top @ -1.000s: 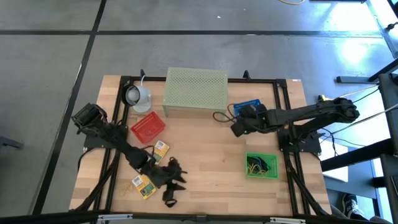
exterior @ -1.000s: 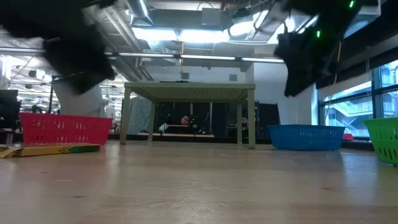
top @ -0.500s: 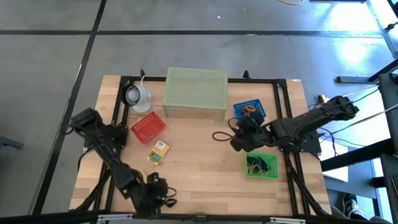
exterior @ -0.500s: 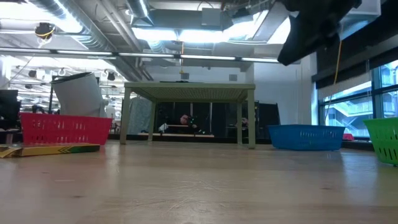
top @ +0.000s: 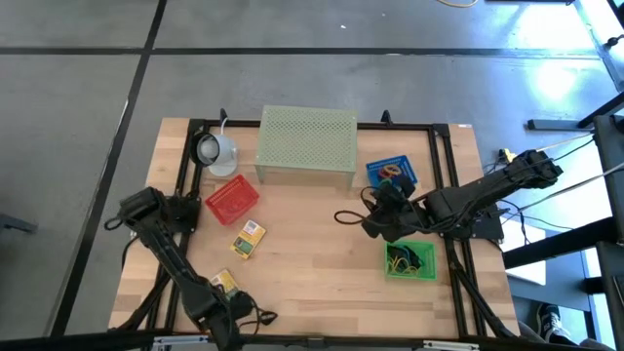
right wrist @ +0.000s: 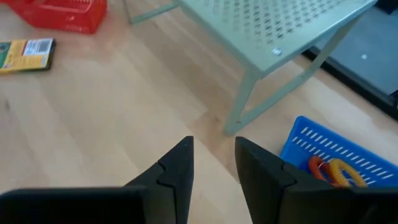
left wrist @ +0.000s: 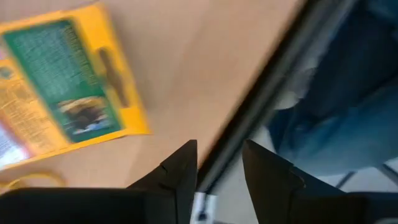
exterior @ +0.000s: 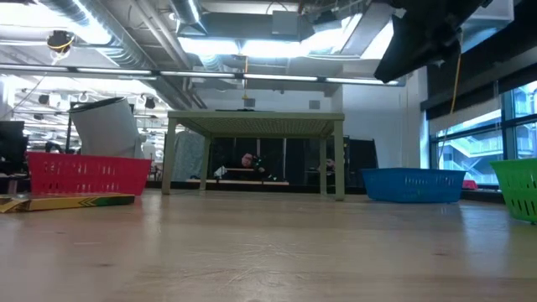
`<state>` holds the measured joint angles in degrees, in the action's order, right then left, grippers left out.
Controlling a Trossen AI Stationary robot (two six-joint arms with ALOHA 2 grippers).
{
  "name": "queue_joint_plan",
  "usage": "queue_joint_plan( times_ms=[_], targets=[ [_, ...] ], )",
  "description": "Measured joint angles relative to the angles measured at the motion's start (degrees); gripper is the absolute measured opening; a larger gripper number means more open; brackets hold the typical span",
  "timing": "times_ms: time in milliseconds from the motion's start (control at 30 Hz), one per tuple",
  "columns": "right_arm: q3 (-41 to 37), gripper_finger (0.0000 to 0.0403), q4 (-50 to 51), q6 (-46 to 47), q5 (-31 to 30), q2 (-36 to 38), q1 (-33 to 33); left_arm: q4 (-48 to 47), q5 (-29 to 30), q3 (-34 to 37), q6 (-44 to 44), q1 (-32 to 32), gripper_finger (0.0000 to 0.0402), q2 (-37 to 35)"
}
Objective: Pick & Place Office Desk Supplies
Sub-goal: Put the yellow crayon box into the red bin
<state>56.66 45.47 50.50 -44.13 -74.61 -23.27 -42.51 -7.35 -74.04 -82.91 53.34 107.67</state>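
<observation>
Two yellow printed packets lie flat on the table, one near the red basket, the other close to the near edge. My left gripper is open and points down over the table's near edge just beyond that packet, with nothing between its fingers. Red and orange loops lie in the blue basket. My right gripper is open and hangs above the table between the blue basket and the green basket, which holds yellow items; it too is empty.
The large pale green perforated stand stands at the far middle, with a white lamp to its left. A black frame rail runs along the table's near edge under my left gripper. Bare wood lies in the table's middle.
My left gripper has swung from beside the near packet toward the table's near left edge and tipped steeply downward. My right gripper has moved from beside the blue basket toward the near edge and risen a little. The packets have stayed where they were.
</observation>
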Motion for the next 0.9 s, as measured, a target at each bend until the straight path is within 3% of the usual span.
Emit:
queue_joint_plan(
  times_ms=[433,700,900],
  targets=[
    [0.00,0.0119,0.00,-2.15,-8.06,0.00,0.07,-6.34,-0.73,0.00,-3.60,-3.08,0.0139,1.01],
    [-0.02,0.0119,-0.01,-6.44,-6.69,0.00,-0.20,-6.57,3.75,0.04,-6.15,-3.62,0.0139,1.01],
    [-0.02,0.0119,-0.02,-8.59,1.72,0.00,-0.20,-6.63,4.52,0.04,-5.48,-3.57,0.0139,1.34]
  ],
)
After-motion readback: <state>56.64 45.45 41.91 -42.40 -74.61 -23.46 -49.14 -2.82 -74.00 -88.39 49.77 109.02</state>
